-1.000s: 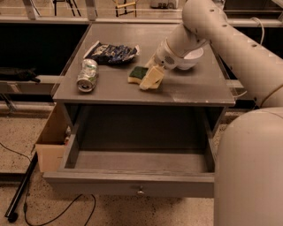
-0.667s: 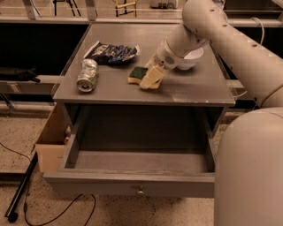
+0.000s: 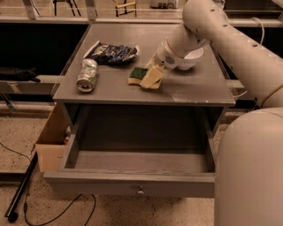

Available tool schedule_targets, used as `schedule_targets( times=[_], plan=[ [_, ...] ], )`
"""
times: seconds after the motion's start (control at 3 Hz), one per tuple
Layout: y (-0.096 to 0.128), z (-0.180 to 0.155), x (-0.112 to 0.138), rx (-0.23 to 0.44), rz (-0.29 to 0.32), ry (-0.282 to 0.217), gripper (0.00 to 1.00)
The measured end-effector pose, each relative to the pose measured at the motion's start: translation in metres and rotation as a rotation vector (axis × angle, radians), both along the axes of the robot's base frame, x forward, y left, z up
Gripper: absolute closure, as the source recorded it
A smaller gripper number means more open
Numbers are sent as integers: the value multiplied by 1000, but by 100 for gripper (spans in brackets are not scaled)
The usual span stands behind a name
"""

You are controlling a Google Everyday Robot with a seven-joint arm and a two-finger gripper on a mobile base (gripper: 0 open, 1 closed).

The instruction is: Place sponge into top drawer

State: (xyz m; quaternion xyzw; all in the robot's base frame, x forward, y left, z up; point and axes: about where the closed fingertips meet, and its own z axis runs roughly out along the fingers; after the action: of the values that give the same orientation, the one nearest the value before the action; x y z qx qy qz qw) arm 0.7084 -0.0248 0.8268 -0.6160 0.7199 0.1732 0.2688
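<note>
You're working in what looks like a lab or test space. There is a speckled hard floor with a loose cable trailing across it, a cardboard box beside a lone grey cabinet, and chair legs beyond. Your gripper is low over the cabinet top, at the sponge.

One camera stands high in front of the top drawer, facing down and forward, near. The gripper sits beyond the top drawer.

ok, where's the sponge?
Sponge is on the tabletop, mid-view, between can and bowl, with the gripper at it on the bowl side.
</note>
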Motion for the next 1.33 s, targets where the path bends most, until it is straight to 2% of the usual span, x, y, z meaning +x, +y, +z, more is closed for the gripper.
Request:
schedule_targets(
  times=[0.33, 0.67, 1.0, 1.33],
  plan=[
    [0, 0, 0, 0, 0, 0, 100],
    [-2, 16, -8, 4, -2, -28, 100],
    [-6, 49, -26, 10, -7, -79, 100],
    [-17, 91, -68, 20, -31, -159, 100]
  ],
)
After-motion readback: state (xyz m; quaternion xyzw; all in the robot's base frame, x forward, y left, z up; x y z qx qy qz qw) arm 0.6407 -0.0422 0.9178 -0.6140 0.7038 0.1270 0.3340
